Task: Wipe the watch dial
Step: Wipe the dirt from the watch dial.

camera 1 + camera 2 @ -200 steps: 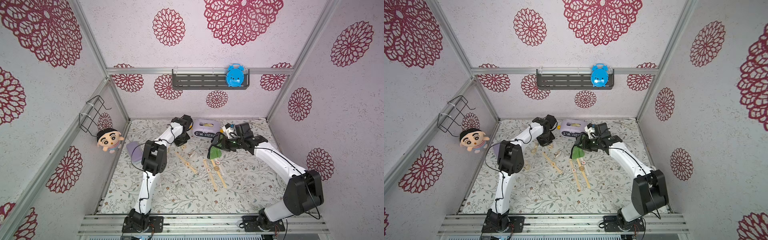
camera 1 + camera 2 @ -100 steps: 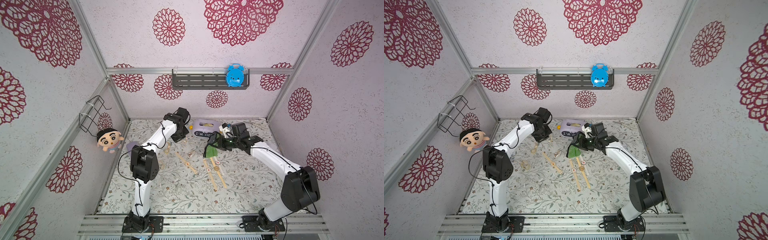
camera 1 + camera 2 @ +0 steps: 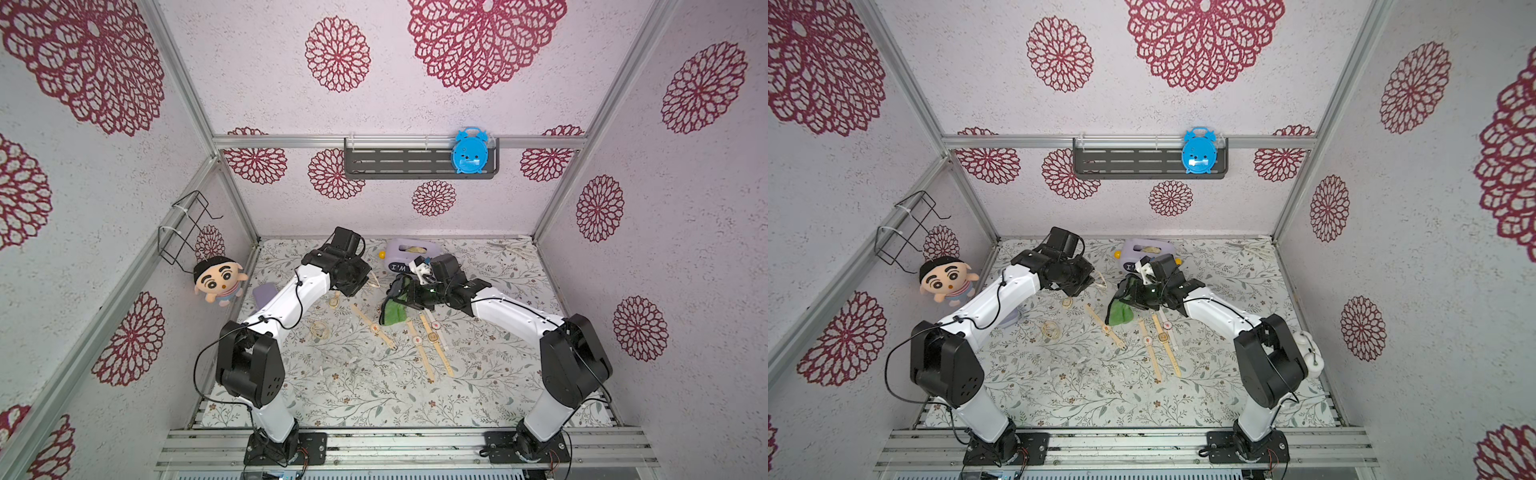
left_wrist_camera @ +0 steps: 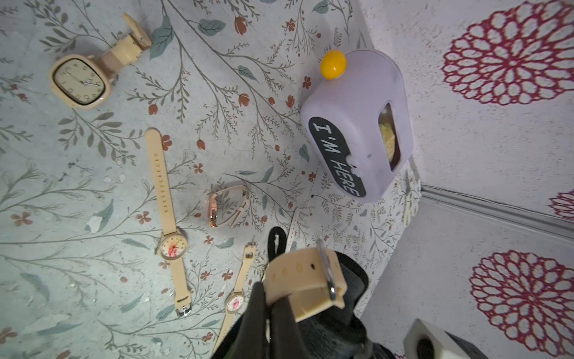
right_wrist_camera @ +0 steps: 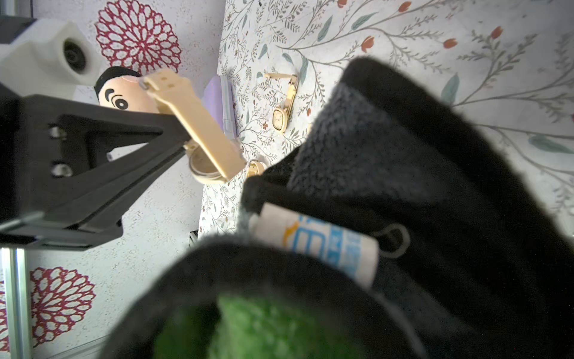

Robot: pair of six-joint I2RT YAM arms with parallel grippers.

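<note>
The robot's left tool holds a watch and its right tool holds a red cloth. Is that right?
Almost. The cloth in the right tool is green and black, not red. Both top views and the right wrist view show it. The left tool does hold a watch, gripped by its strap.
</note>
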